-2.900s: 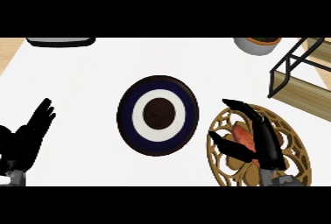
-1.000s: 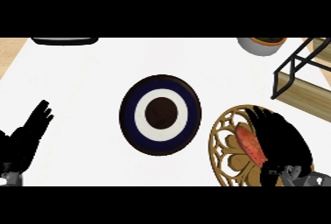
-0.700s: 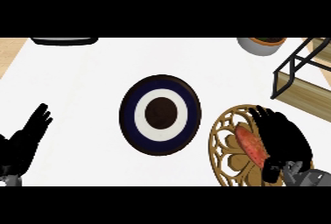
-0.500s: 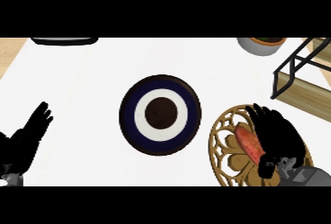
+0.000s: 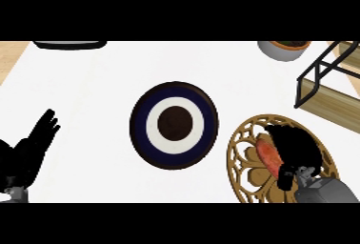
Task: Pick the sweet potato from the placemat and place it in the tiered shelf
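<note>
the right hand (image 5: pixel 299 147) lies over the gold openwork placemat (image 5: pixel 243 164), fingers pointing toward twelve o'clock and draped down over the sweet potato (image 5: pixel 267 153). whether they are curled round it or only laid against it, i cannot tell. the potato shows as an orange-red strip at the hand's nine o'clock edge, its long axis running roughly twelve to six, in line with the fingers. so the hand sits on top and slightly to three o'clock of it, not across it. the tiered shelf (image 5: pixel 325 78) stands at about one o'clock from the hand, just beyond the placemat's rim. the left hand (image 5: pixel 28 152) rests relaxed with fingers up at the far nine o'clock side, beyond the dark ringed plate (image 5: pixel 174 125), so the right hand is clearly the nearer one.
</note>
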`<state>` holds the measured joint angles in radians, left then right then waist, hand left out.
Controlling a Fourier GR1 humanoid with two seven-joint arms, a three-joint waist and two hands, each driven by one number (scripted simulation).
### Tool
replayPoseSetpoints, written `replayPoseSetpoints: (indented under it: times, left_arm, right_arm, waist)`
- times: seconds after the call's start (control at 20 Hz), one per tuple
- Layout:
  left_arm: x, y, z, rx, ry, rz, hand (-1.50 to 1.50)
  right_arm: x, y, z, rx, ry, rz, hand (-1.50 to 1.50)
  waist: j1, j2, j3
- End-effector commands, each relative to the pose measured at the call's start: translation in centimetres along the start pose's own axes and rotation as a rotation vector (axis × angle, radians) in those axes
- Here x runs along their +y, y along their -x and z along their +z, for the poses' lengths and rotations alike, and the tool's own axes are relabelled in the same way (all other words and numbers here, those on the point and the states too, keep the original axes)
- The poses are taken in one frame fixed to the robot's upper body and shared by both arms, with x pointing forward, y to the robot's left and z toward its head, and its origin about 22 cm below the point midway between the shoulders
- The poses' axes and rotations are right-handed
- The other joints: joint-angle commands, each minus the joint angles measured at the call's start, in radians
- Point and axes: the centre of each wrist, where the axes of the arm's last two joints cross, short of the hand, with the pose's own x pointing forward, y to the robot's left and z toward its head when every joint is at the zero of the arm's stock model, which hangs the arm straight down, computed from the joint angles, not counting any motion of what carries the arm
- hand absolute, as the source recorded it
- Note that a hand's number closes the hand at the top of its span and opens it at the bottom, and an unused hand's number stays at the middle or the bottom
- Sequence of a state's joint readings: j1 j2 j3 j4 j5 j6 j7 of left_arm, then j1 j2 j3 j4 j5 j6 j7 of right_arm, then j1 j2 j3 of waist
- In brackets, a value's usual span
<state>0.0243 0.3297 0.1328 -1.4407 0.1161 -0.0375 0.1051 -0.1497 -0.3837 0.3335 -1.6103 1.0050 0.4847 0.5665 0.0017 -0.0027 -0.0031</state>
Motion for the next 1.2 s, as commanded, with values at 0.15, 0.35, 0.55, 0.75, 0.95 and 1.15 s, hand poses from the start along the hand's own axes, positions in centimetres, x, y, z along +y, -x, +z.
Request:
replayPoseSetpoints:
  times: [0.15,0.35,0.55,0.75,0.95,1.15]
  left_arm:
    - [0.8,0.3,0.6,0.012,0.009,0.001,0.00]
    - [0.5,0.7,-0.9,0.003,0.000,-0.008,0.00]
    - [0.7,-0.9,-0.7,-0.005,-0.012,-0.006,0.00]
    - [-1.2,1.8,-0.4,-0.009,0.004,0.001,0.00]
    - [1.2,1.1,1.5,0.009,0.000,-0.015,0.00]
    - [1.0,0.0,0.1,0.009,-0.012,0.002,0.00]
  right_arm:
    - [1.1,0.6,-2.0,-0.022,-0.022,-0.007,1.50]
    - [2.1,0.5,-0.2,-0.058,0.017,0.050,1.50]
    - [1.0,2.3,-0.2,-0.070,0.108,0.082,1.50]
    - [-2.9,1.4,1.8,-0.094,0.210,0.026,1.50]
    - [-2.8,4.4,2.4,-0.089,0.264,-0.109,1.50]
    - [-5.1,11.0,2.3,-0.085,0.313,-0.336,1.50]
  waist:
    - [0.002,0.003,0.003]
    - [-0.003,0.002,0.003]
    - [-0.003,0.001,0.003]
    - [-0.006,0.001,0.003]
    - [-0.002,0.000,0.003]
    - [-0.016,0.001,0.004]
